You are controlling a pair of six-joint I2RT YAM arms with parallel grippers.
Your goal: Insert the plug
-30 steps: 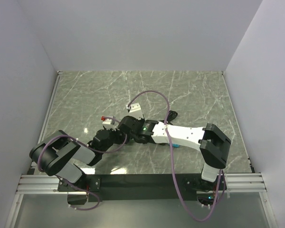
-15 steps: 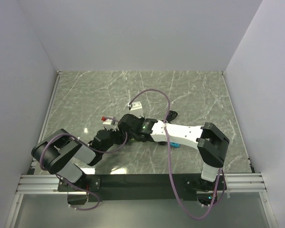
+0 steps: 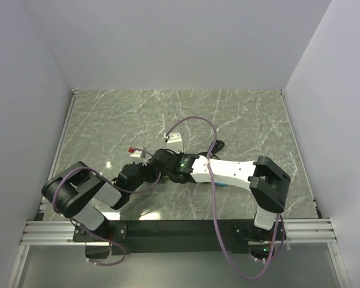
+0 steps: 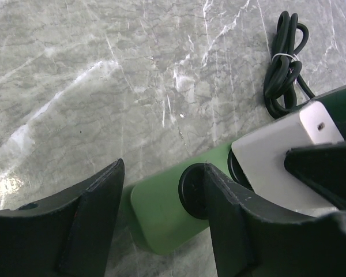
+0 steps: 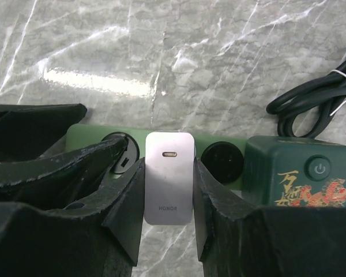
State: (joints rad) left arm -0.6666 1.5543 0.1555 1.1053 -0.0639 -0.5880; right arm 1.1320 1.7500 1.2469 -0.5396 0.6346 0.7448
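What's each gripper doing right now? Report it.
Left gripper: open, jaws either side of the power strip's end.
Right gripper: shut on the plug.

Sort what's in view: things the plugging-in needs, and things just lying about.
For the job:
white charger, gripped in the right hand
green power strip, its end inside the open left hand

Lying about:
bundled black cord beside the strip
marble table

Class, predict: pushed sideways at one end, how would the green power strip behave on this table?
The power strip looks rigid and flat, so it would probably slide or pivot, not tip. The glossy table likely offers little grip. The tied cable, if attached, may drag slightly.
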